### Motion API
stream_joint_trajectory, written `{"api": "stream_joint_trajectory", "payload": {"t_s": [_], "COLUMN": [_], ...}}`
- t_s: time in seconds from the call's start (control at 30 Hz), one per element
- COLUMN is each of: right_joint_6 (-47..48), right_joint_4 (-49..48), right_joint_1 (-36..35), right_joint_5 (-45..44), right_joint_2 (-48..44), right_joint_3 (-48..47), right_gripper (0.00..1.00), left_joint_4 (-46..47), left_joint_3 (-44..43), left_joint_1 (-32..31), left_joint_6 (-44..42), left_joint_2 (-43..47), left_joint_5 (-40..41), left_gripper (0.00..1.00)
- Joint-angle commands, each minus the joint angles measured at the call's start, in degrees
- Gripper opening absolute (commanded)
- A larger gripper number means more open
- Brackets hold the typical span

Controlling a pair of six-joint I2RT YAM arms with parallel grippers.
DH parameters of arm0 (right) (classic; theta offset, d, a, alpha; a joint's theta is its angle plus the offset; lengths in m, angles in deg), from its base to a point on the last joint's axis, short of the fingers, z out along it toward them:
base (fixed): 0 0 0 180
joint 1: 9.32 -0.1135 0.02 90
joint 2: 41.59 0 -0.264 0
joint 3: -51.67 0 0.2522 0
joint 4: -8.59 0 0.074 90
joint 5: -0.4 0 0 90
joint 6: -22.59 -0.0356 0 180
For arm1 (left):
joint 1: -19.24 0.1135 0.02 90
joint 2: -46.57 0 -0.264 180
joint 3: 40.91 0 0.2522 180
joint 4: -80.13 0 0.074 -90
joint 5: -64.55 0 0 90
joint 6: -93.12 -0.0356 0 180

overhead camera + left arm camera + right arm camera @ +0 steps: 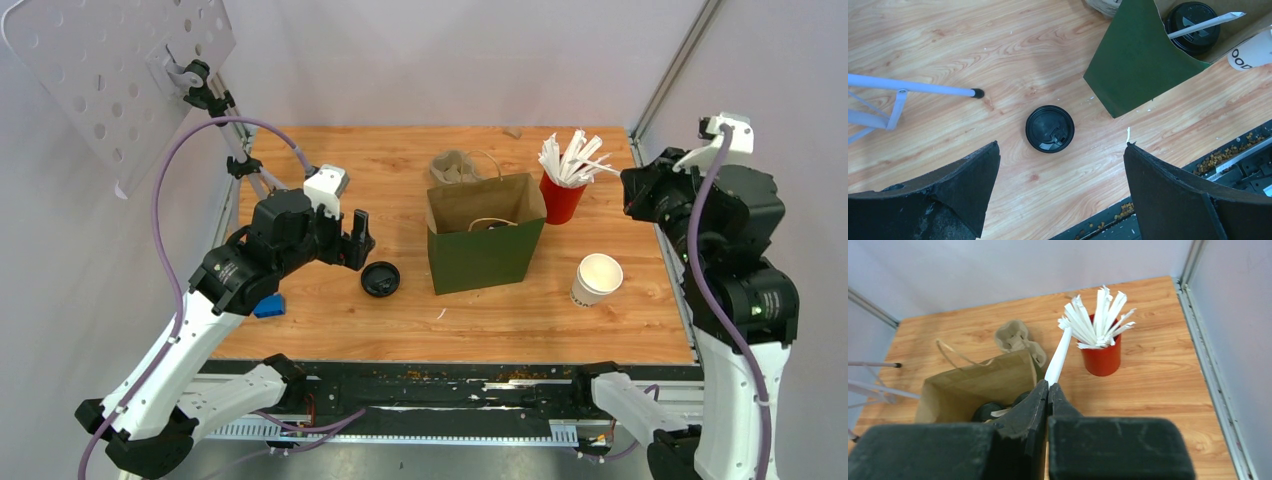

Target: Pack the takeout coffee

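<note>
The left gripper [356,240] is being held with its jaws spread wide above a loose black lid [380,279], which is lying flat on the desk [330,320] just left of the green paper bag [485,262]. A lidded cup [1193,35] is being kept inside that bag with what seems to be a white stick [1205,24] across its top, while the second cup [597,279], uncovered, is standing on the desk right of the bag. Farther right, a white stirrer [1058,356] is being pinched between the pressed-together jaws of the right gripper [1048,387], near the red cup of stirrers [1103,357].
</note>
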Motion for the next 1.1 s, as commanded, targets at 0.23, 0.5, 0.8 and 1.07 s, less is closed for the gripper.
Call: {"api": "stream_joint_trajectory", "payload": {"t_s": [0.23,0.5,0.8,1.07], "right_joint_6": [-6.08,-6.61,-9.56,-11.04], "right_joint_4": [-17.20,-14.44,-15.47,-17.05], "right_joint_1": [0.05,0.01,0.01,0.06], "right_joint_5": [24.20,35.85,44.33,43.61], "right_joint_2": [-8.48,-7.19,-5.17,-3.92], "right_joint_3": [7.37,5.86,10.36,16.49], "right_gripper": [0.05,0.04,0.04,0.04], "left_joint_4": [2.51,2.67,2.87,2.03], "left_joint_3": [0.42,0.51,0.73,0.61], "left_joint_1": [0.20,0.23,0.23,0.23], "left_joint_6": [0.00,-0.07,0.46,0.55], "left_joint_2": [-0.06,-0.13,0.06,0.58], "left_joint_5": [-0.82,-0.81,-0.82,-0.35], "left_gripper": [1.00,1.00,1.00,1.00]}}
